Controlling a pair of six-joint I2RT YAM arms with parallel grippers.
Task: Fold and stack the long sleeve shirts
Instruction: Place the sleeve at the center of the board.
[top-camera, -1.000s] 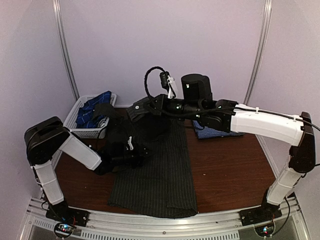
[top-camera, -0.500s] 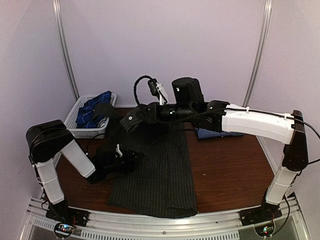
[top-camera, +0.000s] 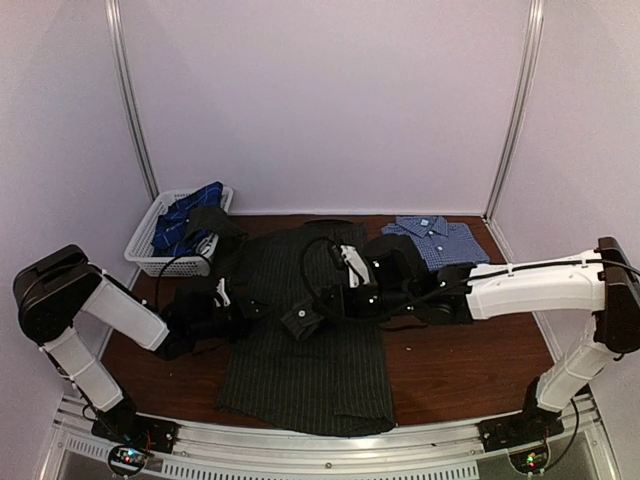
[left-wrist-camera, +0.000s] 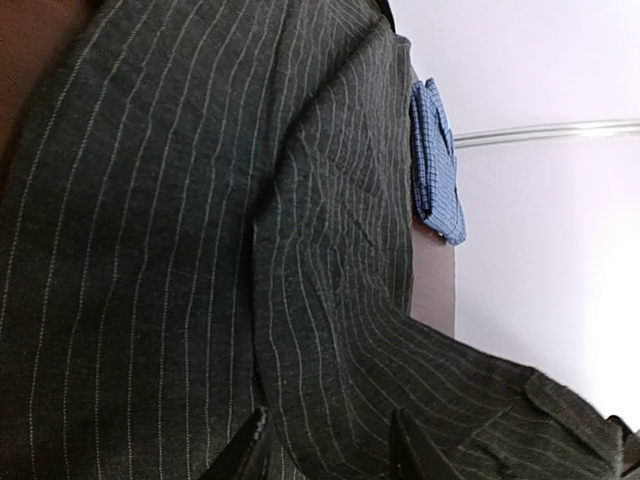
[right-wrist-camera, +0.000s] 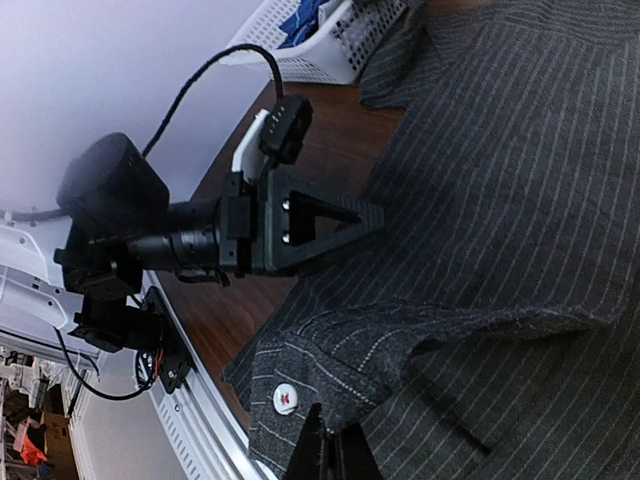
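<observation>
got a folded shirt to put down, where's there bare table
Widest bare patch: brown wooden table front right, bordered by the charcoal pinstriped shirt and the right arm. A narrower strip front left, between that shirt and the left arm. Crowded: the middle, where left gripper and right gripper meet over the shirt, and by the white plastic mesh basket.

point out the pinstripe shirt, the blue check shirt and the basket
Charcoal pinstriped cloth shirt (top-camera: 320, 370): top external view, lower body panel.
Folded blue-and-white check shirt (top-camera: 440, 243): top external view, chest.
White plastic mesh basket (top-camera: 140, 238): top external view, left wall.
</observation>
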